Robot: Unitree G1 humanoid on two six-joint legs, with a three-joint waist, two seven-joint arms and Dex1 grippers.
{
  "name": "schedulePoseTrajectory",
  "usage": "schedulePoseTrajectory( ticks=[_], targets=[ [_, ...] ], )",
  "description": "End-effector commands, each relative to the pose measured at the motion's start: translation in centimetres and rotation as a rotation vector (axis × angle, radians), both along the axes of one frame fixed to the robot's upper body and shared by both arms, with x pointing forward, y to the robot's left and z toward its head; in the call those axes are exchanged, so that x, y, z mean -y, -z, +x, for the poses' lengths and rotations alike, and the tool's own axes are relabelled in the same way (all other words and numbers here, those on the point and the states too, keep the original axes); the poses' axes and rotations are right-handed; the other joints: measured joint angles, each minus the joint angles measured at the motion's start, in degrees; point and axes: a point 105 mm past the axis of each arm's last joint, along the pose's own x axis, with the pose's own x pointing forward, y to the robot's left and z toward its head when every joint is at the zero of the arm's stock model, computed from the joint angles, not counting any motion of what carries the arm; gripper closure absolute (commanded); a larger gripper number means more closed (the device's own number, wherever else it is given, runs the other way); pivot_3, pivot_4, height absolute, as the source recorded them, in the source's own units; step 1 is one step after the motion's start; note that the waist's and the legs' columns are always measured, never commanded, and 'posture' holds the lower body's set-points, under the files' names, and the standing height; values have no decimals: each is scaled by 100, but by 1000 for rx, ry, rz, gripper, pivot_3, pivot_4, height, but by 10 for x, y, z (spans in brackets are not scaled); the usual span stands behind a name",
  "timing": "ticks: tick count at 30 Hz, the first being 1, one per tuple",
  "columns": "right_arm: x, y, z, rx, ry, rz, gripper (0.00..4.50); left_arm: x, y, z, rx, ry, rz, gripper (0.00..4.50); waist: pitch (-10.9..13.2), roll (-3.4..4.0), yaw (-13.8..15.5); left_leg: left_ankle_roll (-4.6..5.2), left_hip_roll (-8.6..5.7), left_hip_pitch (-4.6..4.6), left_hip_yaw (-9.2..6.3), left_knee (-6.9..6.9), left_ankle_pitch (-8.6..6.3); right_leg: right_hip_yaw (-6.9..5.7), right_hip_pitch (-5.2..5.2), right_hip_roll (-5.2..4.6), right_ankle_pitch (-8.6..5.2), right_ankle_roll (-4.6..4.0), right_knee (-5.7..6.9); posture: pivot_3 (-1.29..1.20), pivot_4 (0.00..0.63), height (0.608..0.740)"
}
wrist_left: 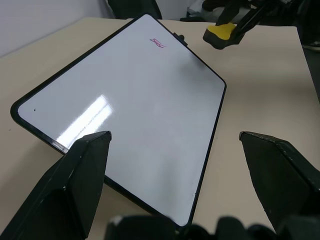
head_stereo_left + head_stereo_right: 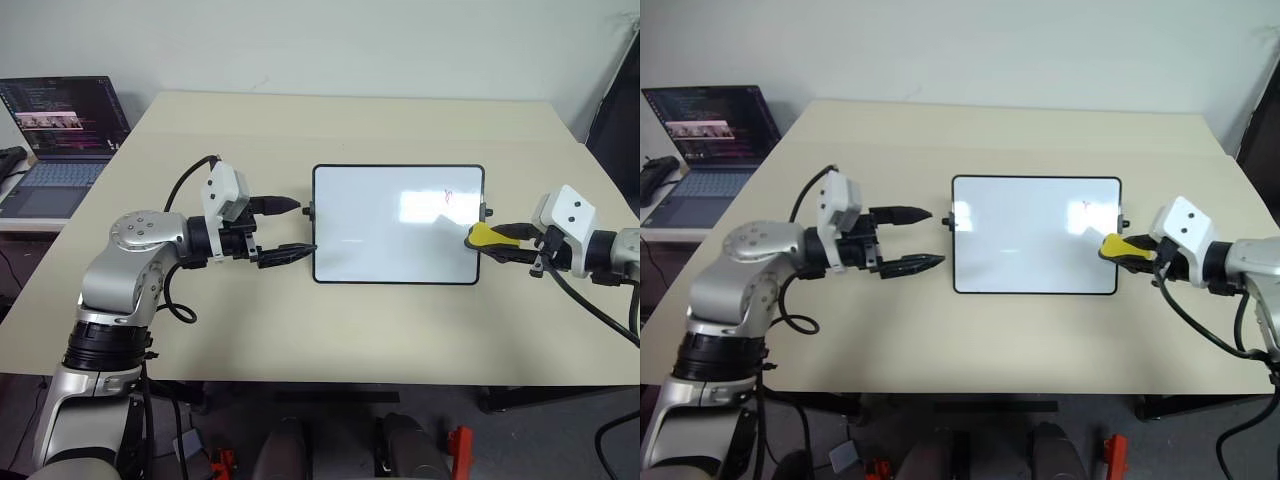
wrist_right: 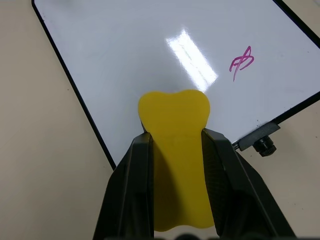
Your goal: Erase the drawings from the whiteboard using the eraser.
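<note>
The right gripper is clamped on the yellow eraser, held over the whiteboard's right edge. The left gripper stands wide apart and empty, beside the board's left edge on the table. One reddish drawing is left near the far right corner; the rest of the surface appears clean. Judgement: task nearly complete, final wipe outstanding.

Left jaws apart, right clamped.
</note>
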Motion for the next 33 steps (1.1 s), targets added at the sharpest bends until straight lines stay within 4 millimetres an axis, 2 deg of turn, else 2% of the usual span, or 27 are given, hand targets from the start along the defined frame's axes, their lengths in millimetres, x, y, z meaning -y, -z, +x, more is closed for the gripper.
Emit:
schedulePoseTrajectory(
  ticks=[1,4,7,12,17,19,22,25,29,33],
  targets=[
    [-8,-34,19,194,59,74,3497,0,-12,-3,48,10,-9,0,0,0,-18,0,0,2,1,1,0,1,0,0,0,0,3,0,150,740],
    [-14,-46,45,297,206,193,3497,2,-12,-1,57,7,-18,0,0,0,-40,-3,1,8,2,1,2,4,0,2,1,-2,10,0,150,740],
    [-12,-35,64,330,332,222,3497,5,-10,-1,55,10,-24,0,0,0,3,-6,1,7,-4,1,4,-1,1,2,2,-3,12,0,150,740],
    [-5,-19,76,323,429,232,3502,5,-9,-2,53,15,-25,0,0,1,42,-6,-8,-6,-3,1,4,-3,-3,-9,2,-2,6,0,150,740],
    [-11,12,79,241,419,131,3503,4,-10,-2,54,13,-20,0,0,1,18,-6,-7,4,-2,2,4,-2,2,-7,2,-1,12,0,150,740],
    [-29,29,74,194,344,90,3503,3,-10,-3,54,12,-20,0,-4,-1,10,-5,-6,19,-2,2,4,-1,13,-5,3,-2,16,0,150,740],
    [-66,55,55,114,160,33,3503,3,-10,-3,53,11,-19,0,-8,-7,-24,-5,0,41,0,2,4,2,34,2,3,-3,16,0,150,740],
    [-80,69,43,61,82,11,3503,3,-10,-3,53,13,-16,0,-8,-7,-111,-3,6,100,3,-4,3,6,94,8,1,-4,9,0,150,740],
    [-78,63,48,81,118,23,3504,3,-10,-2,55,14,-15,0,-8,-7,-119,-2,6,113,2,3,6,8,106,9,-7,21,10,0,150,740],
    [-53,47,67,155,250,21,3504,5,-10,-2,56,18,-15,0,-8,-7,-115,4,5,115,1,5,16,9,107,9,5,19,10,0,150,740]
  ],
)
